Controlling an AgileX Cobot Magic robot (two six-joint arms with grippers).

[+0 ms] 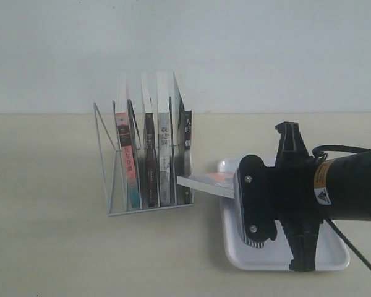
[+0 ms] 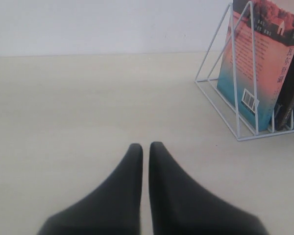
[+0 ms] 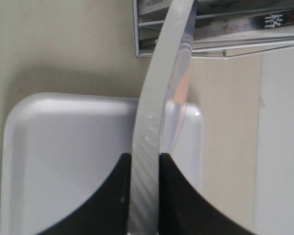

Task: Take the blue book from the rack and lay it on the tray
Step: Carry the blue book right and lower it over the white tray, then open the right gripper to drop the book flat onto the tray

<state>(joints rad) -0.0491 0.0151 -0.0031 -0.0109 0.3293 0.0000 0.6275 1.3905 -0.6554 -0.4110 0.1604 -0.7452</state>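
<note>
My right gripper (image 1: 236, 186) is shut on the blue book (image 1: 204, 184), holding it flat and level over the left end of the white tray (image 1: 278, 261). Only the book's white page edge and a bit of orange cover show. Its free end reaches to the right side of the wire rack (image 1: 148, 210). In the right wrist view the page edge (image 3: 154, 98) runs between the black fingers (image 3: 145, 157) above the tray (image 3: 63, 147), toward the rack (image 3: 136, 29). My left gripper (image 2: 145, 146) is shut and empty, low over the table, to one side of the rack (image 2: 215, 108).
Several books still stand in the rack: a red-and-teal-spined one (image 1: 127, 162) at the left, a black-spined one (image 1: 150, 170), and others beside them. The red-and-teal book's back cover (image 2: 255, 63) shows in the left wrist view. A pale wall stands behind the table.
</note>
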